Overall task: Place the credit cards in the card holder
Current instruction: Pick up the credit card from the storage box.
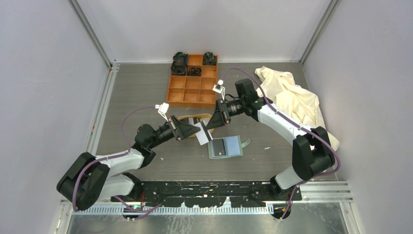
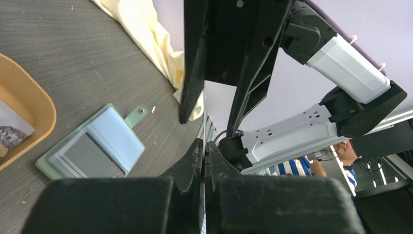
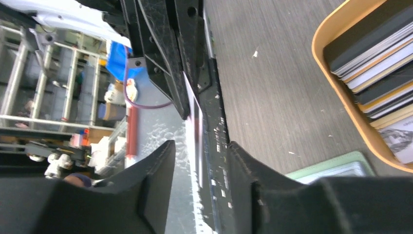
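Card holder (image 1: 234, 145) lies open on the bench (image 1: 146, 97), just beside the white credit card (image 1: 204, 136) clamped in the left end effector (image 1: 196, 129). The right end effector (image 1: 209, 127), fingers apart, straddles it. Beyond, a wooden tray (image 2: 46, 109) holds stacked cards (image 3: 370, 53).

Pale lilac walls (image 1: 44, 73) enclose a grey wood-grain table (image 1: 131, 97) under even light.

Bright, even light, soft shadows, wrist-view foregrounds slightly blurred.
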Controlling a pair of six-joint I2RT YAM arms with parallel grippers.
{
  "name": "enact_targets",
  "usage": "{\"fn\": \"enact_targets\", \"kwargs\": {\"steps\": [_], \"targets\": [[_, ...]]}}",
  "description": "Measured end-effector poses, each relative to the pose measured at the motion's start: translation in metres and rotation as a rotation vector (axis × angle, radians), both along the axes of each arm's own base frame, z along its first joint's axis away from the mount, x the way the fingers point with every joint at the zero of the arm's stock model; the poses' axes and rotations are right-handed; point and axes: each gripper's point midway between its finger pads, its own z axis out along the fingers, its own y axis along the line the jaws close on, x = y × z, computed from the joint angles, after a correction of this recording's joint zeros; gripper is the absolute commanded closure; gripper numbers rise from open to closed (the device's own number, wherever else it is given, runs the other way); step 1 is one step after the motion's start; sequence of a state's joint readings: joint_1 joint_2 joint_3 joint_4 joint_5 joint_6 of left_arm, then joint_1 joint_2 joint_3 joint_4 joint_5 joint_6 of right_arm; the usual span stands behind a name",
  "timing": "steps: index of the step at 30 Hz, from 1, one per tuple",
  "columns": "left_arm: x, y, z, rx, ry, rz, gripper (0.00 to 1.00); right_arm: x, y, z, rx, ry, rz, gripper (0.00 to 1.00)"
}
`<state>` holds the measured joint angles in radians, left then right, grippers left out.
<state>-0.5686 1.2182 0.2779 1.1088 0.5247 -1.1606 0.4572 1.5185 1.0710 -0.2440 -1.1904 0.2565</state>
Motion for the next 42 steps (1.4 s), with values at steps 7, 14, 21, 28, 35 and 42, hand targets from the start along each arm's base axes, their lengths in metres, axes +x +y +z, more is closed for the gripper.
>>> {"fn": "enact_targets", "kwargs": {"steps": [7,14,21,28,35,42], "targets": [[-0.006,0.008,0.007,0.006,-0.056,0.026,1.0,-0.009,-0.003,-0.014,-0.046,-0.075,0.02,0.35],[-0.008,0.012,0.018,-0.006,-0.1,0.045,0.99,-0.034,0.011,-0.022,-0.055,-0.104,0.106,0.9],[-0.015,0.01,0.001,0.056,-0.07,0.004,0.69,-0.048,0.01,-0.022,-0.057,-0.114,0.167,0.99],[-0.035,0.007,0.004,0.159,-0.095,-0.111,0.61,-0.053,0.002,-0.008,-0.072,-0.208,0.262,0.99],[-0.044,0.01,0.006,0.218,-0.135,-0.146,0.58,-0.065,-0.006,-0.025,-0.117,-0.167,0.332,0.99],[-0.044,0.007,-0.011,0.247,-0.082,-0.179,0.66,-0.076,-0.007,-0.028,-0.128,-0.161,0.368,0.99]]}}
